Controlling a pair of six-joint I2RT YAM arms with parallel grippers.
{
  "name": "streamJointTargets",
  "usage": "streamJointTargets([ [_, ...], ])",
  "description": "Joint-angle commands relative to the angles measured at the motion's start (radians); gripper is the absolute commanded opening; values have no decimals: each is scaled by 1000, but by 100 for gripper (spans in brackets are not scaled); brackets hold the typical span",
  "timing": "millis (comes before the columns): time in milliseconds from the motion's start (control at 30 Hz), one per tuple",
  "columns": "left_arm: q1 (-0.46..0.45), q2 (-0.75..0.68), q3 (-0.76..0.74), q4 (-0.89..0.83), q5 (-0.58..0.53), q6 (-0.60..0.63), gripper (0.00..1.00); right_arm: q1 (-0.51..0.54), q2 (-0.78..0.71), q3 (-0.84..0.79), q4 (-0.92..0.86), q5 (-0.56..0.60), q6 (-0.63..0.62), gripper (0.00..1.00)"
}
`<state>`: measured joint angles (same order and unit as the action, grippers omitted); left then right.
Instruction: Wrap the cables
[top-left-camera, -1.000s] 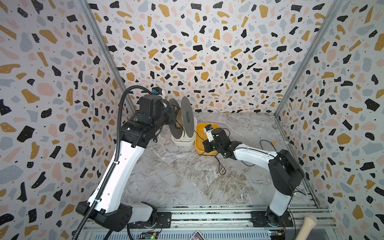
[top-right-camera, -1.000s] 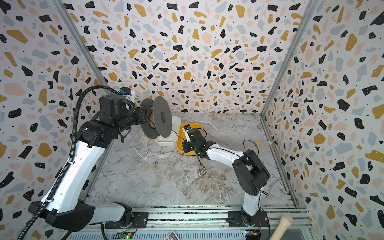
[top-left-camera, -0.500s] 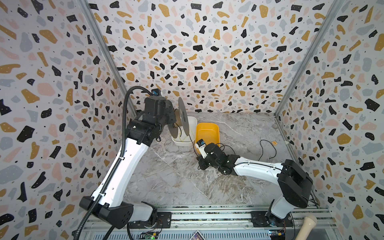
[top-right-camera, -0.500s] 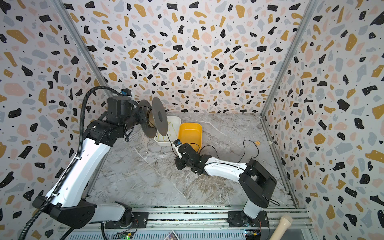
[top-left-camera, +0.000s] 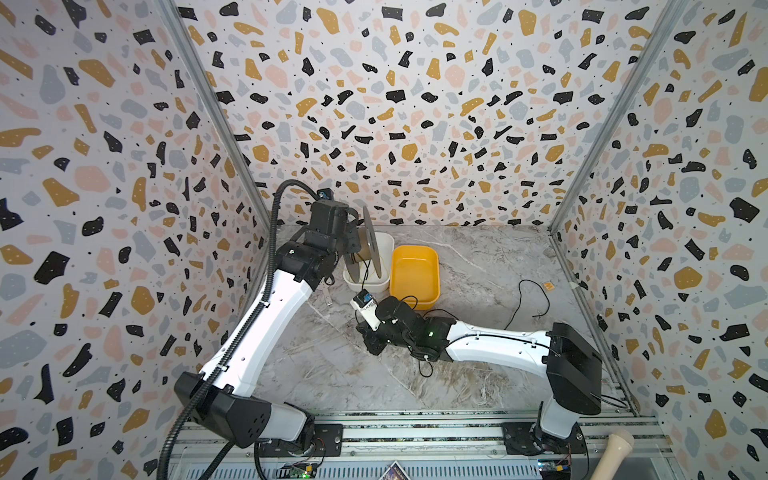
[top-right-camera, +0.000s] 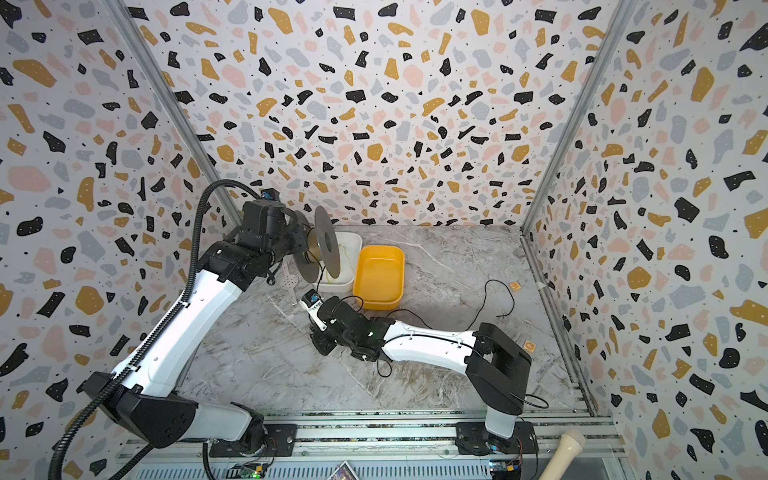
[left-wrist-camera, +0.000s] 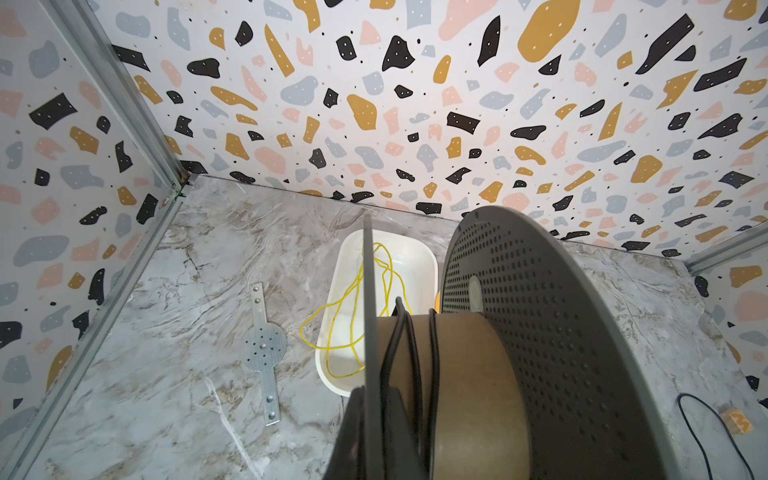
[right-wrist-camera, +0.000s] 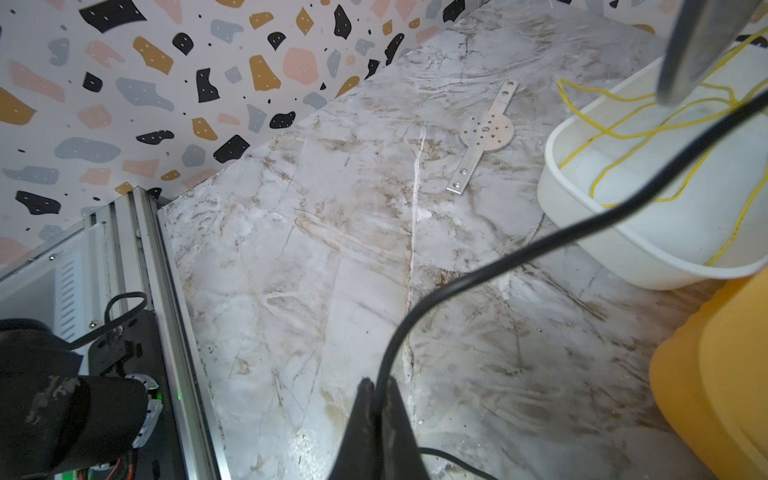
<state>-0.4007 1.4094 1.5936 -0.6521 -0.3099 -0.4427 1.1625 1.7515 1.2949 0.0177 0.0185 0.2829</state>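
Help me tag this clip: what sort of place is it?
Likely a robot test cell, not a home: patterned walls box in a marble-look table, and a left arm and right arm sit mounted on a metal rail.

My spool (left-wrist-camera: 561, 340) has matt grey perforated plastic flanges and a dull cardboard core. I see a smooth, rubbery black cord (left-wrist-camera: 405, 353) and a white tub (right-wrist-camera: 615, 253) of glossy plastic.
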Motion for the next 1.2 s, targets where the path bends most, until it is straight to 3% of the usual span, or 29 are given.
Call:
streamJointTargets([
  [0,-9,-30,5,139,-15,-24,0,2,-1,57,-24,4,-19,0],
  [400,-26,-72,-89,127,-75,51,0,-61,-146,125,-113,35,-33,0],
  [667,-65,-72,-79,59,-131,165,0,-174,-252,201,-264,96,-131,0],
  [1000,-191,-91,-91,2,-258,279,0,-338,-226,384,-375,142,-249,0],
  [1167,-214,-101,-112,-27,-268,339,0,-426,-198,435,-378,120,-274,0],
])
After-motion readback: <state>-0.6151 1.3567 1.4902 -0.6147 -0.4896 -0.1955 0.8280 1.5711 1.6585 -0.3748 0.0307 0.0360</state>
